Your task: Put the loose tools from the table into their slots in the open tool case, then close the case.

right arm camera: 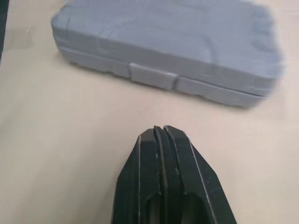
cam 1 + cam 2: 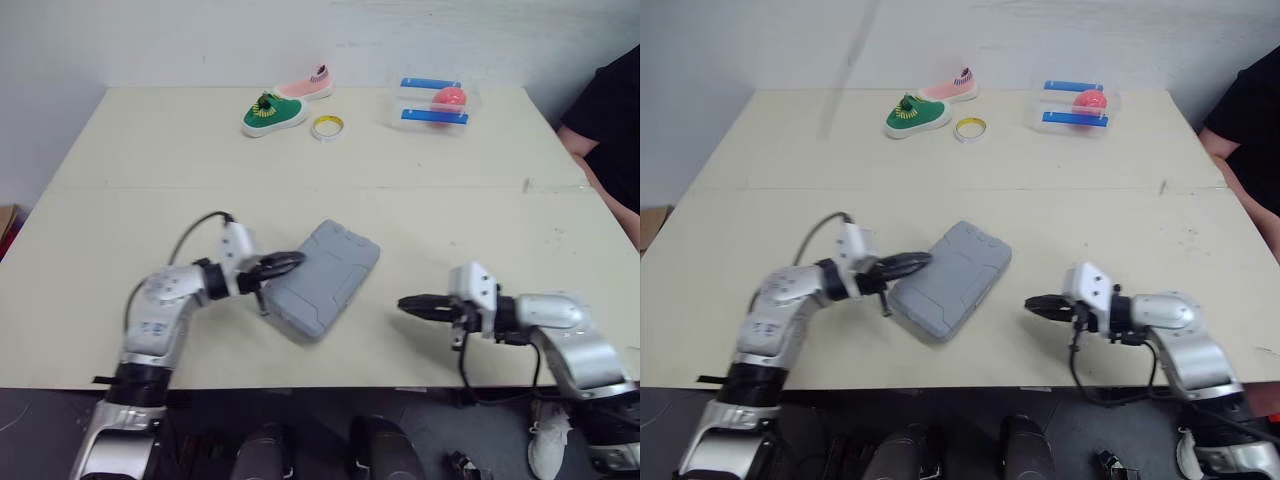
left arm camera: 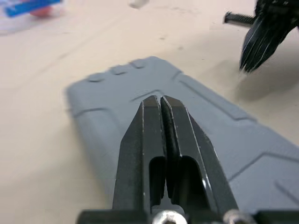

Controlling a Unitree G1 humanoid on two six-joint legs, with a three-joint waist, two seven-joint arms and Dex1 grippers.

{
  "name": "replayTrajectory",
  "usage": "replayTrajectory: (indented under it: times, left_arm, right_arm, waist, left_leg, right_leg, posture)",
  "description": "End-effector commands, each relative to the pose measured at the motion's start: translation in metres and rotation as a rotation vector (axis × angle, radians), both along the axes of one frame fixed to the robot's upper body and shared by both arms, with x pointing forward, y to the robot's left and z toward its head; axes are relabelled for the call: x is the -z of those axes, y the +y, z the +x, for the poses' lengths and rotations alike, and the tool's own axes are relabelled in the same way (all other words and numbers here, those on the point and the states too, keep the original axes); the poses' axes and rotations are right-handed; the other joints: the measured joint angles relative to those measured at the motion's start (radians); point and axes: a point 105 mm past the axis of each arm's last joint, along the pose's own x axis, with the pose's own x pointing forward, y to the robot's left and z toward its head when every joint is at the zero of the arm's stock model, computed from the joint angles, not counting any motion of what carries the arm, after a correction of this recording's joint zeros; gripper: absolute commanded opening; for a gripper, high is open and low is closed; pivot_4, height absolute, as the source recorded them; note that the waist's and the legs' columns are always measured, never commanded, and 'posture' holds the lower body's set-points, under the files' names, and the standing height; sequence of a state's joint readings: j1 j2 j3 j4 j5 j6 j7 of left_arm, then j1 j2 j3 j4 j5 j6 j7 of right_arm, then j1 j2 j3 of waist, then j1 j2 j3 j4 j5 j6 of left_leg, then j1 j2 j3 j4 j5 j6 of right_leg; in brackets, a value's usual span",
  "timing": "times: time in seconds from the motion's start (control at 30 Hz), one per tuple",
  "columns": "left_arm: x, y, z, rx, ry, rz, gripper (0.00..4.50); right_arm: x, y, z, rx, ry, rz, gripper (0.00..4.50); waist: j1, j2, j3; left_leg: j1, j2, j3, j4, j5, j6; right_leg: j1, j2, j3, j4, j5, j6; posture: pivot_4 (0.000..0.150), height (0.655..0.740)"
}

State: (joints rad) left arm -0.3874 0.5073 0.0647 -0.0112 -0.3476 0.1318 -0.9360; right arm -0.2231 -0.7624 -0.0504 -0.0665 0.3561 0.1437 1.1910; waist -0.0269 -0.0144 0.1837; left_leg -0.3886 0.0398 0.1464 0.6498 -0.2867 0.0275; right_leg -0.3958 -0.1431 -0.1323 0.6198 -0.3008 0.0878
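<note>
The grey tool case point(image 2: 323, 278) lies shut and flat on the table, near the front edge, with its latch tab point(image 1: 153, 76) on the side facing my right arm. My left gripper point(image 2: 284, 264) is shut, its fingertips resting on or just over the case's left end point(image 3: 161, 100). My right gripper point(image 2: 412, 305) is shut too, empty, low over the table a little to the right of the case and pointing at it point(image 1: 159, 133).
At the back of the table sit a green shoe point(image 2: 272, 114), a pink shoe point(image 2: 308, 86), a roll of tape point(image 2: 327, 127) and a clear box point(image 2: 434, 104) holding a pink ball. A person in black point(image 2: 608, 110) sits at the right edge.
</note>
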Motion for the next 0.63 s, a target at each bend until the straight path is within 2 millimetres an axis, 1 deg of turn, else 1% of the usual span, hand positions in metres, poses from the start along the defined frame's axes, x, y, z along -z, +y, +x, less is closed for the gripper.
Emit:
replayTrajectory:
  times: [0.03,0.07,0.1,0.13,0.2,0.23,0.27,0.3,0.37,0.43,0.53,0.63]
  left_arm:
    - [-0.009,0.036,-0.016,-0.062,0.001,0.007,0.92]
    - [-0.005,0.054,-0.018,-0.135,0.01,0.029,1.32]
    - [0.002,0.071,-0.021,-0.202,0.04,0.063,1.85]
    - [0.011,0.089,-0.024,-0.279,0.052,0.124,2.32]
    - [0.026,0.12,-0.03,-0.416,0.088,0.234,3.33]
    - [0.03,0.13,-0.034,-0.465,0.087,0.274,3.75]
    - [0.031,0.136,-0.036,-0.492,0.086,0.294,4.19]
    - [0.029,0.138,-0.039,-0.5,0.083,0.276,4.43]
    - [0.023,0.147,-0.043,-0.544,0.077,0.229,4.43]
    - [0.019,0.154,-0.048,-0.587,0.063,0.224,4.43]
    - [0.017,0.165,-0.055,-0.653,0.078,0.189,4.43]
    - [0.017,0.165,-0.06,-0.669,0.062,0.181,4.43]
  right_arm:
    - [-0.021,-0.025,-0.003,0.021,-0.096,-0.018,1.06]
    - [-0.028,-0.036,0.0,0.051,-0.148,-0.032,1.46]
    - [-0.034,-0.047,0.002,0.082,-0.187,-0.046,2.07]
    - [-0.039,-0.058,0.004,0.113,-0.225,-0.068,2.57]
    - [-0.045,-0.074,0.004,0.137,-0.253,-0.103,3.7]
    - [-0.047,-0.079,0.004,0.147,-0.265,-0.115,4.16]
    - [-0.047,-0.082,0.004,0.151,-0.271,-0.12,4.5]
    - [-0.048,-0.087,0.004,0.163,-0.269,-0.126,4.5]
    - [-0.05,-0.097,0.004,0.181,-0.272,-0.157,4.5]
    - [-0.057,-0.105,0.005,0.203,-0.292,-0.156,4.5]
    - [-0.056,-0.109,0.007,0.208,-0.294,-0.163,4.5]
    - [-0.051,-0.105,0.009,0.187,-0.28,-0.163,4.5]
  waist:
    - [-0.001,0.0,0.0]
    - [-0.001,0.0,0.0]
    - [-0.001,0.001,0.001]
    - [-0.001,0.0,0.001]
    - [0.0,0.001,0.003]
    - [0.001,0.001,0.004]
    - [0.002,0.0,0.004]
    - [0.005,-0.001,0.005]
    - [0.012,-0.001,0.005]
    - [0.015,0.0,0.007]
    - [0.018,0.001,0.007]
    - [0.017,0.002,0.008]
  left_leg:
    - [0.0,0.0,0.0,0.0,0.0,0.0]
    - [0.0,0.0,0.0,-0.001,-0.001,0.0]
    - [0.0,0.0,0.0,-0.001,-0.001,0.0]
    - [0.0,0.0,0.001,-0.001,-0.001,0.0]
    - [0.0,0.0,0.001,-0.001,-0.002,0.0]
    - [0.0,-0.001,0.001,-0.001,-0.002,0.001]
    - [0.0,-0.001,0.001,-0.001,-0.004,0.003]
    - [0.0,-0.001,0.001,-0.001,-0.005,0.003]
    - [-0.001,-0.001,-0.001,-0.001,-0.007,-0.001]
    - [-0.001,-0.001,-0.001,-0.001,-0.007,-0.001]
    - [-0.001,-0.001,0.0,-0.002,-0.007,-0.003]
    - [-0.001,0.0,0.0,-0.003,-0.006,-0.006]
  right_leg:
    - [0.0,0.0,0.0,0.0,0.0,0.0]
    - [0.0,0.0,0.0,-0.001,0.0,0.0]
    - [0.0,0.0,0.0,-0.001,0.0,0.0]
    - [0.0,0.0,0.0,-0.001,0.0,0.0]
    - [-0.001,0.0,0.0,-0.001,0.0,0.0]
    - [-0.001,-0.001,0.0,-0.001,0.0,0.0]
    - [-0.001,-0.001,0.0,-0.002,0.0,0.0]
    - [-0.001,-0.001,0.001,-0.002,0.0,0.0]
    - [-0.002,-0.003,0.004,-0.002,0.0,0.0]
    - [-0.002,-0.004,0.005,-0.002,0.0,0.0]
    - [-0.003,-0.004,0.005,-0.002,0.0,-0.001]
    - [-0.003,-0.003,0.005,-0.003,0.0,-0.001]
  posture:
    - [0.15,0.74]
    - [0.15,0.74]
    - [0.15,0.74]
    - [0.15,0.74]
    - [0.15,0.74]
    - [0.15,0.74]
    - [0.15,0.74]
    - [0.15,0.74]
    - [0.15,0.74]
    - [0.15,0.74]
    - [0.15,0.74]
    - [0.15,0.74]
